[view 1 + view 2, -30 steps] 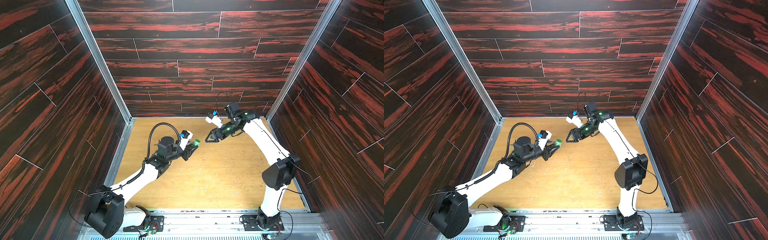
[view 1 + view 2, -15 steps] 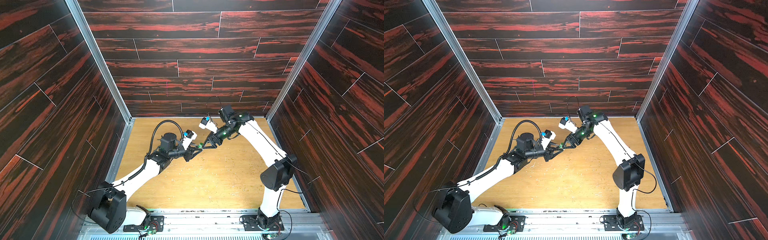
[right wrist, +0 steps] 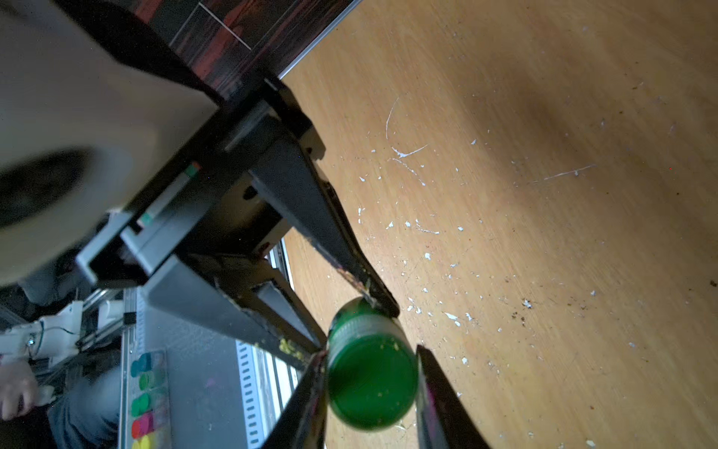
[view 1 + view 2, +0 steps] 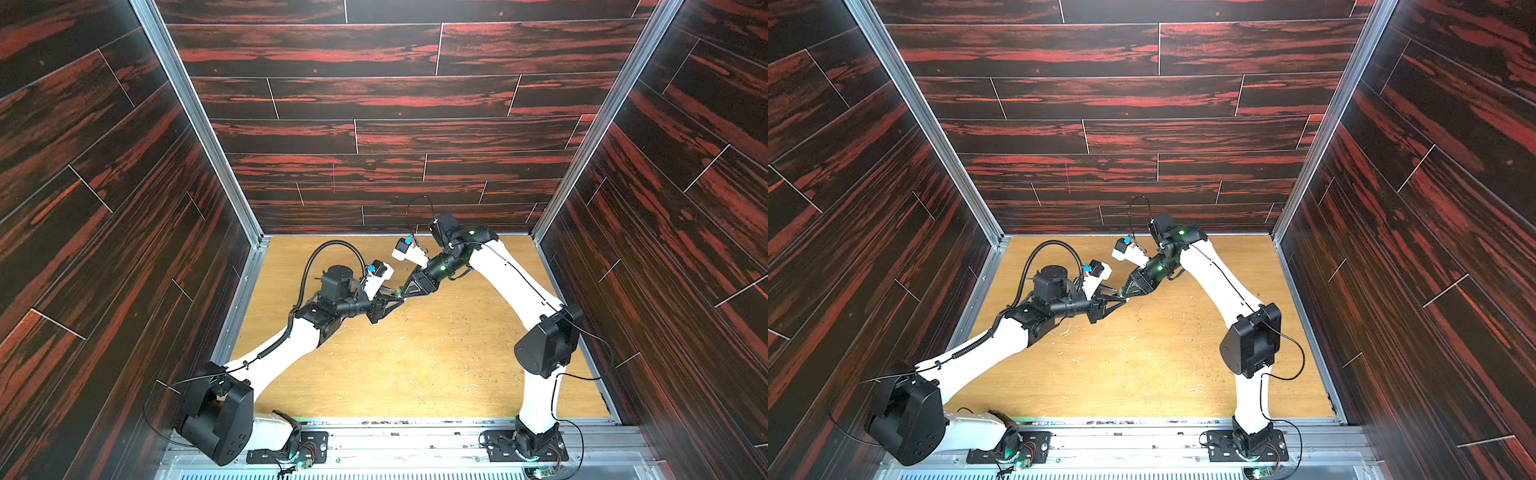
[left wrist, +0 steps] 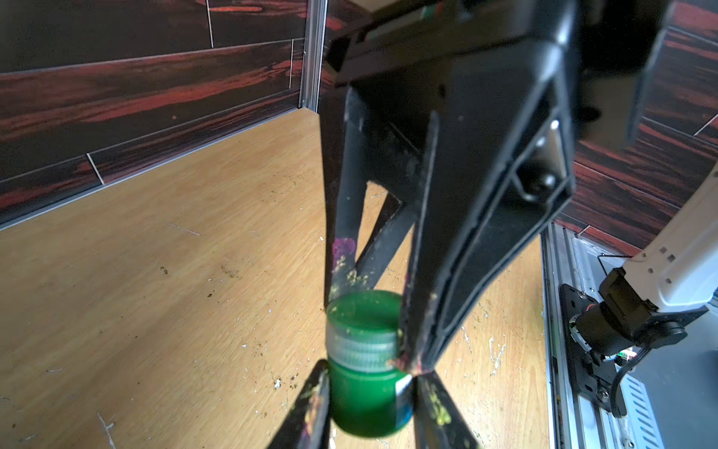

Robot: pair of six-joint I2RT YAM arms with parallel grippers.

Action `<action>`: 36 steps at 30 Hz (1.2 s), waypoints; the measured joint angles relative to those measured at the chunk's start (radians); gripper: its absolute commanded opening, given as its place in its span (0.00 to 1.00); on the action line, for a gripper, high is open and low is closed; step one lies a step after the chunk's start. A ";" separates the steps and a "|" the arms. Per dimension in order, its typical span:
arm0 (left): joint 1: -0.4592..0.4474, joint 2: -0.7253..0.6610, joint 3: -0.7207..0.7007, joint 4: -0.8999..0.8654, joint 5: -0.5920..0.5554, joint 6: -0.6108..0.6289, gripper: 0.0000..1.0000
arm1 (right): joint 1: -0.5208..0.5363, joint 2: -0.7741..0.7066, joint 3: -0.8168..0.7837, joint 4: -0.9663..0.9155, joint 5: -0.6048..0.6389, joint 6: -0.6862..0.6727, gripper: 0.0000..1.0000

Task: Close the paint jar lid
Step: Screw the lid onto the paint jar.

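Jar (image 5: 361,404), lid (image 5: 365,315) end pointing at right hand (image 4: 404,292)

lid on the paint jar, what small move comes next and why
Probably turn the right wrist to screw the lid down. It already sits on top of the paint jar, the right jaws pinch it from both sides, and the left jaws clamp the jar's body to hold it steady.
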 measured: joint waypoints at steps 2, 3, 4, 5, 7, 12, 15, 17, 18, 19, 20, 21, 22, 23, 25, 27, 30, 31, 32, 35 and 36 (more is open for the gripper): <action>-0.002 0.000 -0.002 0.025 -0.035 0.001 0.12 | 0.000 0.014 0.029 0.003 0.006 0.029 0.26; -0.005 0.000 -0.007 0.043 -0.063 0.002 0.12 | 0.000 0.025 0.045 0.009 0.010 0.050 0.26; -0.014 -0.001 -0.015 0.063 -0.107 0.008 0.12 | 0.001 0.039 0.062 0.017 0.016 0.082 0.26; -0.024 -0.001 -0.023 0.080 -0.154 0.018 0.11 | 0.001 0.048 0.072 0.024 0.023 0.109 0.26; -0.063 0.000 -0.040 0.103 -0.293 0.055 0.11 | 0.005 0.077 0.090 0.038 0.047 0.205 0.25; -0.147 0.065 -0.052 0.158 -0.645 0.163 0.10 | 0.011 0.159 0.126 0.109 0.091 0.512 0.23; -0.190 0.132 -0.052 0.212 -0.839 0.237 0.10 | 0.019 0.214 0.162 0.143 0.124 0.678 0.22; -0.206 0.169 -0.052 0.254 -0.946 0.257 0.10 | 0.023 0.258 0.204 0.154 0.122 0.760 0.22; -0.209 0.183 -0.052 0.274 -0.988 0.280 0.10 | 0.021 0.278 0.229 0.163 0.111 0.801 0.26; -0.214 0.197 -0.052 0.294 -1.030 0.299 0.10 | 0.023 0.291 0.246 0.170 0.112 0.836 0.26; -0.217 0.203 -0.052 0.305 -1.053 0.310 0.10 | 0.024 0.298 0.254 0.174 0.112 0.861 0.27; -0.222 0.209 -0.052 0.316 -1.080 0.320 0.10 | 0.025 0.302 0.259 0.179 0.112 0.882 0.34; -0.226 0.211 -0.052 0.325 -1.098 0.329 0.10 | 0.026 0.302 0.260 0.183 0.113 0.897 0.38; -0.230 0.211 -0.052 0.330 -1.114 0.337 0.10 | 0.027 0.302 0.263 0.182 0.114 0.912 0.43; -0.236 0.210 -0.055 0.348 -1.125 0.342 0.09 | 0.028 0.298 0.268 0.183 0.105 0.933 0.55; -0.239 0.202 -0.058 0.360 -1.111 0.340 0.09 | 0.028 0.280 0.264 0.176 0.097 0.936 0.60; -0.213 0.145 -0.082 0.363 -1.004 0.294 0.10 | 0.026 0.221 0.225 0.153 0.091 0.888 0.65; -0.200 0.118 -0.092 0.359 -0.953 0.272 0.10 | 0.023 0.202 0.216 0.143 0.087 0.864 0.66; -0.180 0.082 -0.102 0.356 -0.883 0.244 0.10 | 0.020 0.175 0.206 0.132 0.089 0.827 0.67; -0.107 -0.017 -0.111 0.323 -0.706 0.167 0.11 | -0.003 0.105 0.201 0.077 0.083 0.692 0.68; -0.081 -0.045 -0.111 0.311 -0.646 0.140 0.11 | -0.015 0.084 0.201 0.059 0.084 0.640 0.68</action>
